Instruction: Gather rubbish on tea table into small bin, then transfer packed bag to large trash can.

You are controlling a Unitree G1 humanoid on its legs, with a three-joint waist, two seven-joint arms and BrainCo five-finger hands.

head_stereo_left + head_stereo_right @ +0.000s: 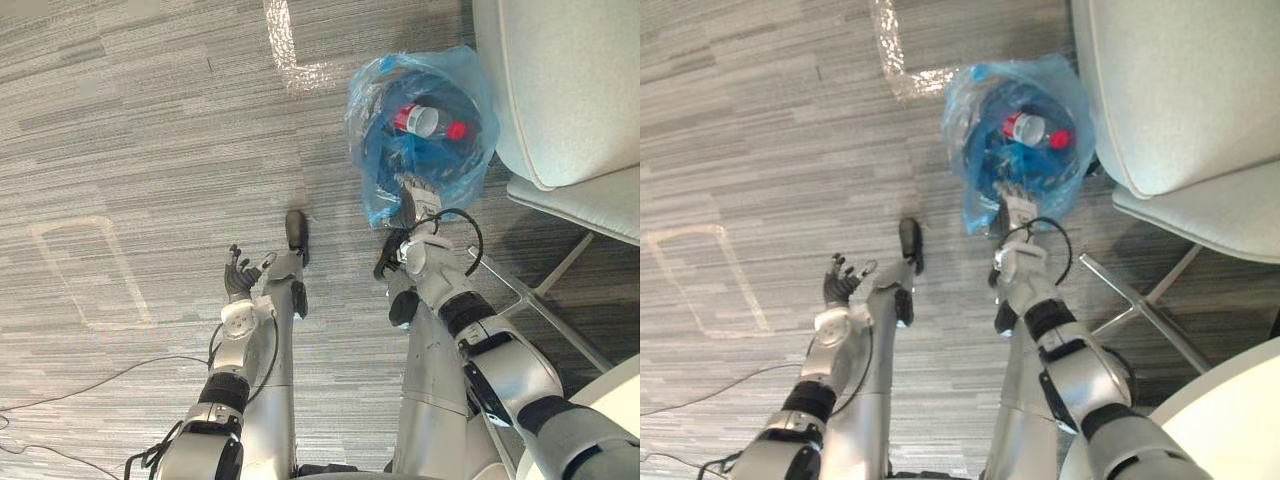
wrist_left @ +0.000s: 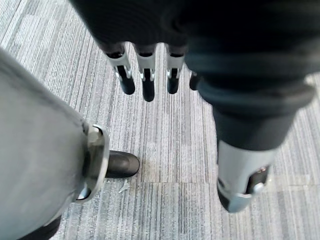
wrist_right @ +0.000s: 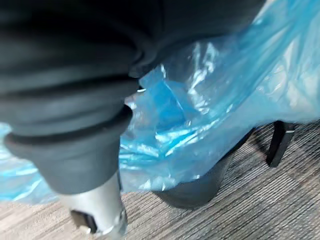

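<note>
A small dark bin [image 3: 195, 192] lined with a blue plastic bag [image 1: 420, 130] stands on the grey carpet beside a chair. Inside the bag lies a bottle [image 1: 420, 118] with a red label, next to a red cap [image 1: 456, 130]. My right hand [image 1: 415, 195] is at the near edge of the bag, against the plastic; its thumb [image 3: 95, 215] shows beside the blue film [image 3: 210, 100]. My left hand [image 1: 238, 275] hangs over bare carpet to the left of the bin, open, with straight fingers [image 2: 145, 75] and nothing in it.
A pale grey chair [image 1: 570, 80] stands to the right of the bin, and metal legs [image 1: 540, 290] run across the floor on the right. A white table edge [image 1: 1220, 410] shows at the lower right. Tape outlines [image 1: 90, 270] mark the carpet on the left.
</note>
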